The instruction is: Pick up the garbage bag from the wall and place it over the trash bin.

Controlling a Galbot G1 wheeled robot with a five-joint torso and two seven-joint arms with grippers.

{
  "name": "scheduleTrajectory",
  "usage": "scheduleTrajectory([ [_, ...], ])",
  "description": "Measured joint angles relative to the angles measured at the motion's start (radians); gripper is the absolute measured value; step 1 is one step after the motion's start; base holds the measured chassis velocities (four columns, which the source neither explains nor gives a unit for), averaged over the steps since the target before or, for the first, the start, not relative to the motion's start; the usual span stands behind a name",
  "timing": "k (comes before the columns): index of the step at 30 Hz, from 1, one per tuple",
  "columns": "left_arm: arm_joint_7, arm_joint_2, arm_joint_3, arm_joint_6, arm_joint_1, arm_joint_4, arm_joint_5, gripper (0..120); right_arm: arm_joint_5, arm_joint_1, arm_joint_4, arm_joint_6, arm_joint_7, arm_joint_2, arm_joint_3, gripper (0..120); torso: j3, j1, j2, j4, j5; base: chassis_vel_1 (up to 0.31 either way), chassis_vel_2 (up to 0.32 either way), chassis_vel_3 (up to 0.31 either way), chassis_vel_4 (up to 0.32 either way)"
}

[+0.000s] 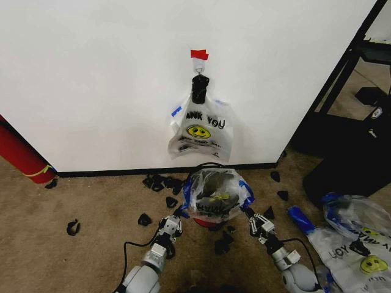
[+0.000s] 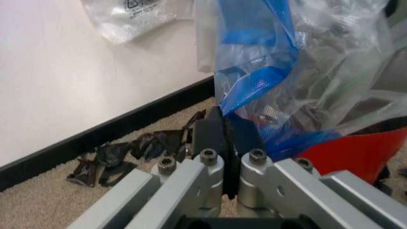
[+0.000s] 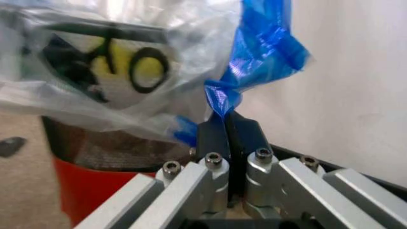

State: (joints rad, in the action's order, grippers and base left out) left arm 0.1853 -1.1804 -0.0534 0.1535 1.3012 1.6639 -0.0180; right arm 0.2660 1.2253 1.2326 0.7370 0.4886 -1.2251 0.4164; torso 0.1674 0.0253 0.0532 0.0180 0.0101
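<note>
Against the wall (image 1: 91,79), the crinkled see-through garbage bag (image 1: 215,190) veils the trash bin (image 1: 211,223); left gripper (image 1: 172,224) and right gripper (image 1: 256,223) pinch its blue-taped handles between clenched fingers.

"ANK YOU" on hanging bag bunch (image 1: 200,129)

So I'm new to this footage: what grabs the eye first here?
The garbage bag draped over the trash bin on the carpet, each blue-taped handle pinched by the left gripper and right gripper. Above, a bunch of printed bags hangs from a hook on the wall.
</note>
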Motion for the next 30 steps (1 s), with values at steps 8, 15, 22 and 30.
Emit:
scheduleTrajectory([
  [8,0.005,-0.006,-0.005,-0.022,-0.022,-0.038,0.004,0,0.084,-0.01,-0.003,-0.053,-0.156,-0.022,-0.031,0,0.0,0.0,0.0,0.0001,0.0,0.0,0.0,0.0,0.0],
  [15,-0.014,0.022,-0.008,-0.016,-0.002,-0.007,0.02,0,0.189,0.02,0.03,-0.086,-0.138,-0.025,-0.048,1,0.0,0.0,0.0,0.0,-0.0001,0.0,0.0,0.0,0.0],
  [22,-0.033,0.131,-0.036,-0.022,0.078,0.149,0.044,19,0.157,0.1,0.142,-0.127,-0.132,0.051,-0.02,26,0.0,0.0,0.0,0.0001,0.0001,0.0,0.0,0.0,0.0],
  [30,-0.127,0.293,-0.103,-0.061,0.158,0.275,0.012,48,0.03,0.213,0.279,-0.151,-0.123,0.182,0.062,56,0.0,0.0,0.0,0.0001,0.0,0.0,0.0,0.0,0.0],
])
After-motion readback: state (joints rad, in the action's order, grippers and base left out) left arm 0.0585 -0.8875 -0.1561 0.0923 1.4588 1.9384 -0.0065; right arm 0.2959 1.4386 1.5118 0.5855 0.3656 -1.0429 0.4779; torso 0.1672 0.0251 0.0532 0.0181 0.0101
